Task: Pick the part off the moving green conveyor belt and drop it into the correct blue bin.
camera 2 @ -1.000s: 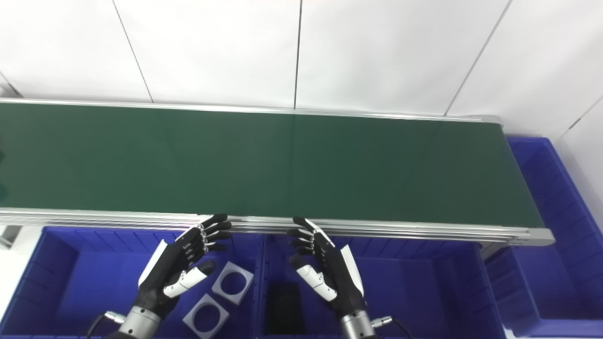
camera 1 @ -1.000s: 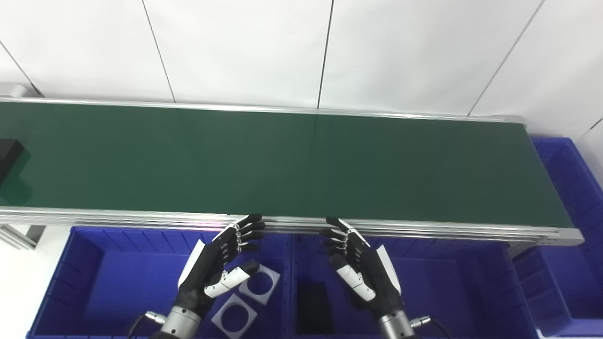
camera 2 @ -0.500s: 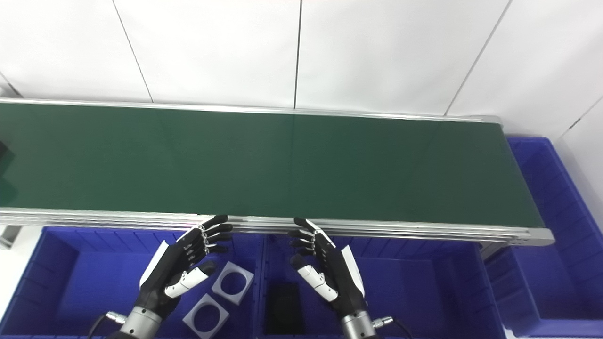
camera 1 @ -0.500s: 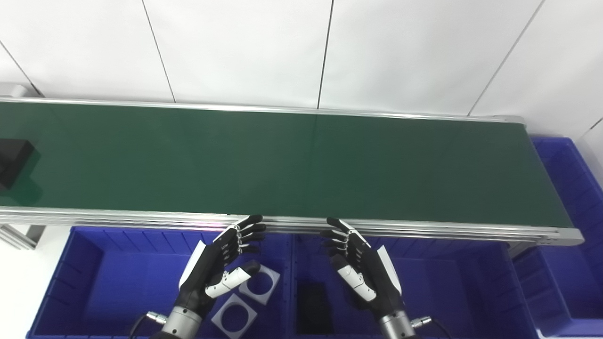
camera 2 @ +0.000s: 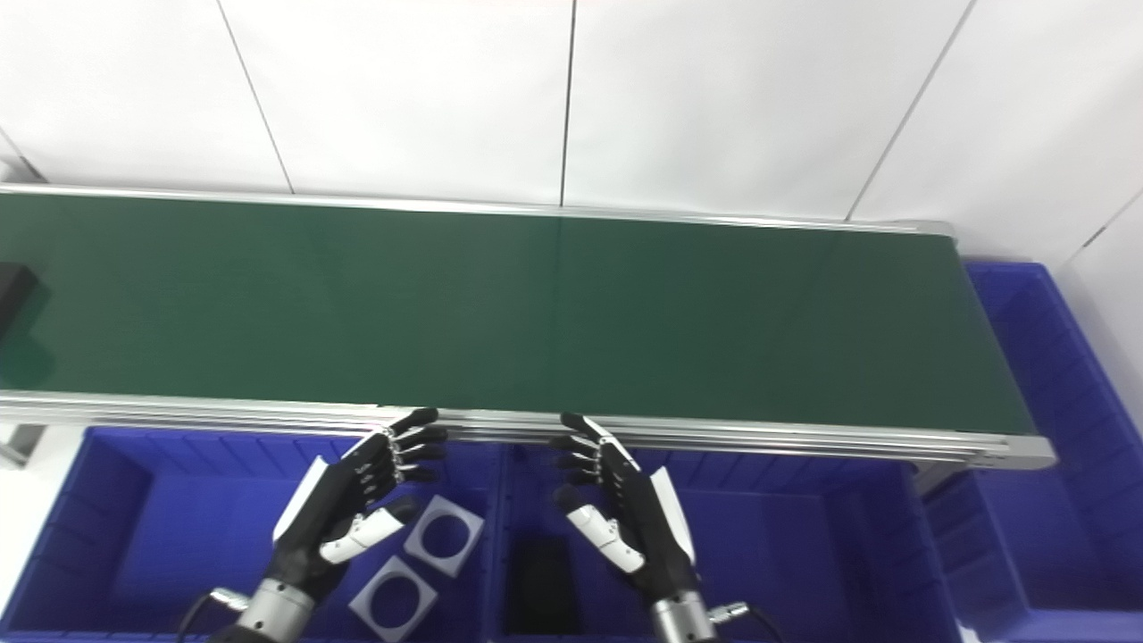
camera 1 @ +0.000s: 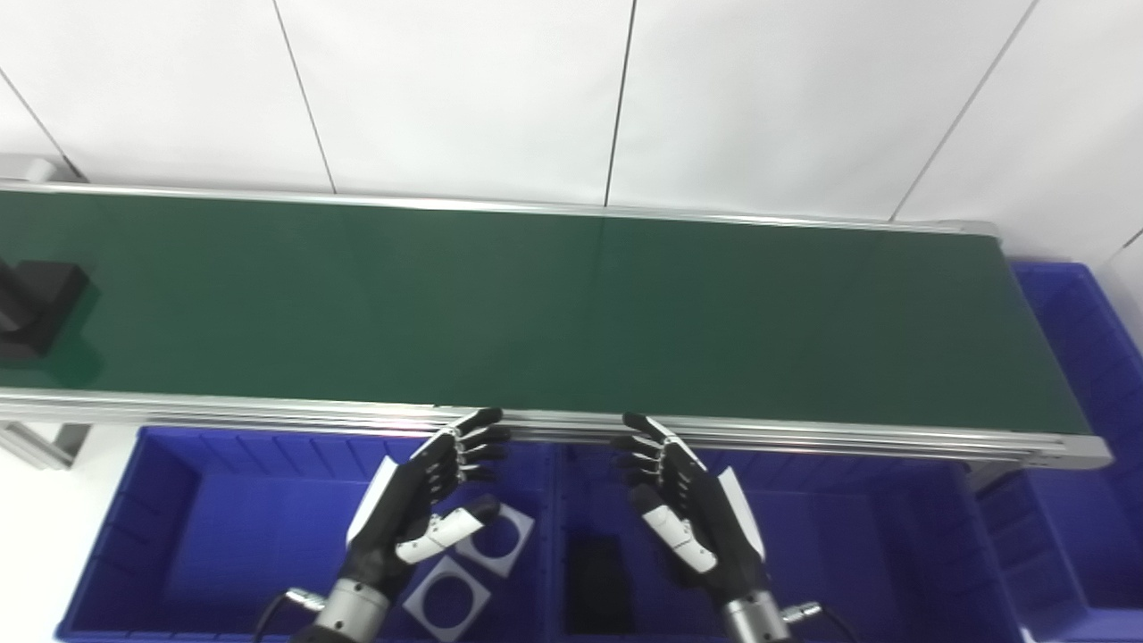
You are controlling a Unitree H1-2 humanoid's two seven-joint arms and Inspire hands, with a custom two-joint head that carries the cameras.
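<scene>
Waiting for pickup: both the left hand (camera 1: 418, 505) and right hand (camera 1: 692, 518) are hovering open, empty; black part (camera 1: 36, 299) is lying far left of them on the green conveyor belt (camera 1: 571, 304); next move likely calls for a timed reach.

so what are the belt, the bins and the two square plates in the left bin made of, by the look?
Belt: dark green, smooth, faint sheen, likely PVC or rubber; its rails look like bright aluminium. Bins: glossy blue, ribbed walls, likely moulded plastic. Plates: flat, pale grey, matte, round holes; metal or plastic, can't tell.

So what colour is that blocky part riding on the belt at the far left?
Black. The part shows best in the left eye view, against the green belt.
</scene>
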